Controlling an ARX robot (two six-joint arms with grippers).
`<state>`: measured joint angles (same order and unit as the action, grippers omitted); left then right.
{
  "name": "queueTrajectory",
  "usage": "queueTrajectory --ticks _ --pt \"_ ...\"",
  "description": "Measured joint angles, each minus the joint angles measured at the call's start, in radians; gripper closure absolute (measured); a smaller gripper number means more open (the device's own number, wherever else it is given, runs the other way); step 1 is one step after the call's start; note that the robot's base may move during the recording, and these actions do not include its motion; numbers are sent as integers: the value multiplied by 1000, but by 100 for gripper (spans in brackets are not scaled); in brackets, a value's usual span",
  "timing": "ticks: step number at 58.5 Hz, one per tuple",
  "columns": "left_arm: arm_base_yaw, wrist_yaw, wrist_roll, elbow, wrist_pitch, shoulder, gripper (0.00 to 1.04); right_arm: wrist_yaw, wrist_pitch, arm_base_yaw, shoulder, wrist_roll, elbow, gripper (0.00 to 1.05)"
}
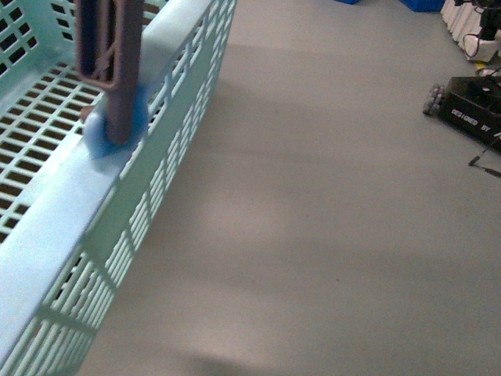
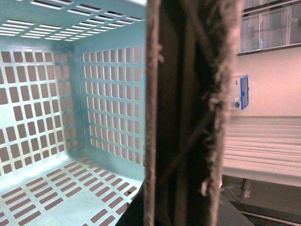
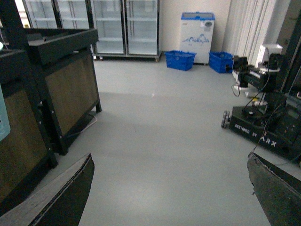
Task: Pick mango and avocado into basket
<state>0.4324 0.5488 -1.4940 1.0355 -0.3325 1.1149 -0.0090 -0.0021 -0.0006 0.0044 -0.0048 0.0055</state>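
- Filling the left of the front view: pale teal rectangular plastic basket with slotted lattice walls, well apart from the black wheeled robot base across grey floor.
- Standing upright at the basket's near rim: brown-grey plastic handle.
- Spread wide, holding nothing, that base ahead of them: dark right fingers.
- Blocking much of the left wrist view: dark frayed upright band before the basket's inner corner.
- Unable to tell the left fingers' spread.
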Motion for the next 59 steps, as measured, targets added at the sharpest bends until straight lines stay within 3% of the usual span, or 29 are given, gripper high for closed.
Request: queueTrajectory --ticks 59 --pt "0 2 0 3 0 -2 99 0 0 0 0 0 0 8"
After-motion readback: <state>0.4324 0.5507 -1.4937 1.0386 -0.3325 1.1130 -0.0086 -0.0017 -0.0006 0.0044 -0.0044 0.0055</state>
